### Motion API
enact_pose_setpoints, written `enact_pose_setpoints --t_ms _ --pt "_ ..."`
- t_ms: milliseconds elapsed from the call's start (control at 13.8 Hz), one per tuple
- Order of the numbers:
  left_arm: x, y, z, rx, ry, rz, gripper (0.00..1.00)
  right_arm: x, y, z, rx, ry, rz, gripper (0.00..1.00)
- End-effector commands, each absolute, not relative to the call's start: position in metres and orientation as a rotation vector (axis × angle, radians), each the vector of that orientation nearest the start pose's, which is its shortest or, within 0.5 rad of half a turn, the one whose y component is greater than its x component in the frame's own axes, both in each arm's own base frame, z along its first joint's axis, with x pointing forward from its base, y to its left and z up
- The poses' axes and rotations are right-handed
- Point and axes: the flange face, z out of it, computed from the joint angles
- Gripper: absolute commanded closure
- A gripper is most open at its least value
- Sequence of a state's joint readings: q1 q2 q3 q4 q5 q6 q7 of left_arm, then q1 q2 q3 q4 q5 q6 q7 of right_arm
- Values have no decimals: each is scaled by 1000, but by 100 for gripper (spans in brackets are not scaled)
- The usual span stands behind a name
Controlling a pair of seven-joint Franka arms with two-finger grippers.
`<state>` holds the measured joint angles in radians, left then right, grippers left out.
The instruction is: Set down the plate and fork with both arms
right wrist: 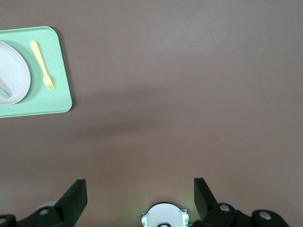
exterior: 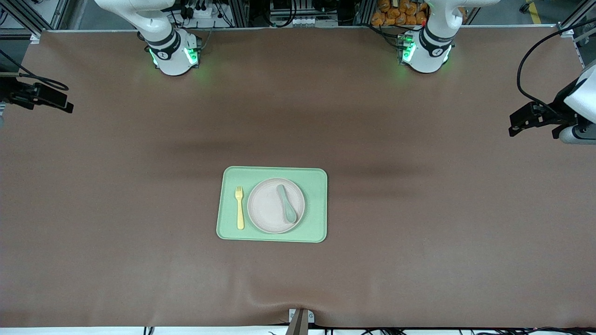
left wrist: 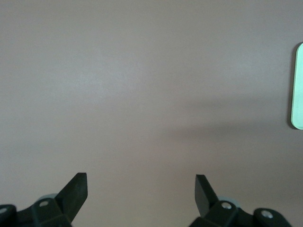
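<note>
The pale beige-pink plate (exterior: 267, 211) lies on the light-green tray (exterior: 317, 204) in the middle of the table. The yellow fork (exterior: 240, 208) lies on the tray beside the plate, toward the right arm's end, tines pointing to the robots. The plate (right wrist: 12, 78) and fork (right wrist: 42, 66) also show in the right wrist view. My left gripper (exterior: 521, 122) hangs open and empty over the table's left-arm end, open in its wrist view (left wrist: 141, 182). My right gripper (exterior: 56, 100) hangs open and empty over the right-arm end (right wrist: 140, 187). Both arms wait.
A grey-green spoon (exterior: 287, 203) lies on the plate. The tray's edge (left wrist: 297, 85) shows in the left wrist view. The right arm's base (right wrist: 164, 217) with green lights shows under the right gripper. Brown table mat (exterior: 419, 232) surrounds the tray.
</note>
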<state>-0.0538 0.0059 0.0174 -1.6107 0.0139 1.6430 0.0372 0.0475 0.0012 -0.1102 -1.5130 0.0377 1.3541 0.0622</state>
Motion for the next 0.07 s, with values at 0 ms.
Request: enact_pose_setpoints --t_ms 0 --pt "564 -19 612 -3144 111 -39 0 530 -29 640 -3106 195 246 0"
